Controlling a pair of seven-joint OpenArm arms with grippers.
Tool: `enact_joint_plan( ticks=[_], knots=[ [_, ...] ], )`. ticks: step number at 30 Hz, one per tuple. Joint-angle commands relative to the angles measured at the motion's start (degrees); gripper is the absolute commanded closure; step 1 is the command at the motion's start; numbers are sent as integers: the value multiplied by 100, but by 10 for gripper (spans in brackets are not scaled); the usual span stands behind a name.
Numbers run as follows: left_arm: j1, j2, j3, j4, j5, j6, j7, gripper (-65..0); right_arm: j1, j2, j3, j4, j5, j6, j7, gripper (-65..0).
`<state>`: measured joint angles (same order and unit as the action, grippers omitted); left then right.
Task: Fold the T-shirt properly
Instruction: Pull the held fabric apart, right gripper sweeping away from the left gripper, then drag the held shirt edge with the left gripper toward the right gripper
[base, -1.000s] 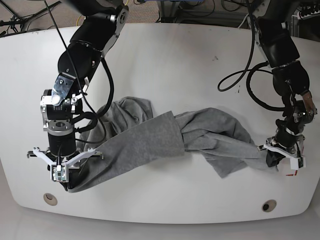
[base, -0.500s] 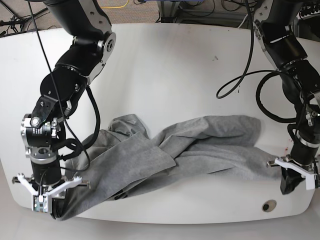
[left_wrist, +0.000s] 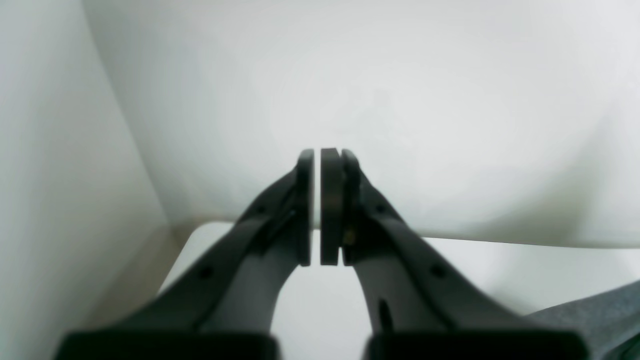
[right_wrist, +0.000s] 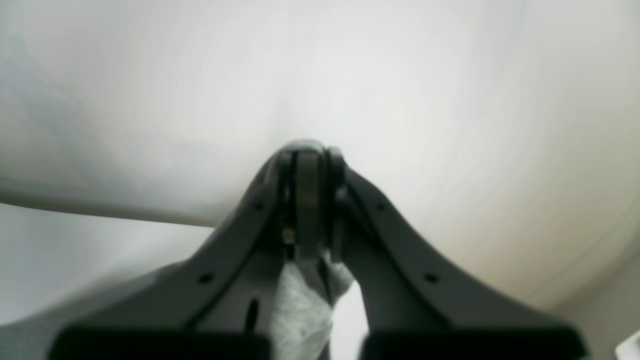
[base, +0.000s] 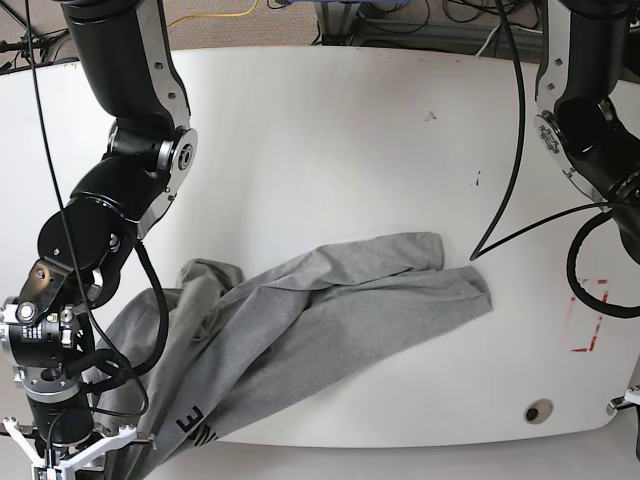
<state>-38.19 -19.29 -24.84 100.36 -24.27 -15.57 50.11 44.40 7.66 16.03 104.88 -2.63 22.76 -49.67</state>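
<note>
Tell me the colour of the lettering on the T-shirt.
Black, on the heather-grey T-shirt; lettering shows best in base view.

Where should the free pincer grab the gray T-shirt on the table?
Probably the T-shirt's far corner near the table's middle, coming from above. That corner lies flat and clear, while the right pincer already pinches the near end.

A big white table (base: 330, 130) with round corners is seen. A grey T-shirt (base: 300, 320) is spread out crumpled on it, its near end held up by the right pincer.
</note>
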Motion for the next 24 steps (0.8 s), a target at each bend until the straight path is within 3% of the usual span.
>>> enact_joint_plan(
  ticks=[1,9,14,16,18,21,24],
  knots=[
    [-97,-168,-17,-80,-56,-30,-92,0,188,73,-96,48,22,-13,163,-6],
    [870,113,-8,-150,-65,-38,-92,-22,-67,-14,-333,250,4,-13,163,-5],
    [1521,509,27,-194,-91,-38,-92,-210,-198,-32,-368,294,4,-13,163,-5],
    [1846,703,88,-203,-241,-38,-92,-343,-269,-32,-368,303,4,-13,163,-5],
    [2030,808,115,-247,-390,-38,-101,-428,-286,-32,-368,268,4,-13,163,-5],
    [2241,984,185,-405,-645,-38,-101,-514,-339,-32,-368,277,4,-13,163,-5],
    [2409,1107,352,-704,-909,-38,-101,-524,-445,-32,-368,294,4,-13,163,-5]
  ],
)
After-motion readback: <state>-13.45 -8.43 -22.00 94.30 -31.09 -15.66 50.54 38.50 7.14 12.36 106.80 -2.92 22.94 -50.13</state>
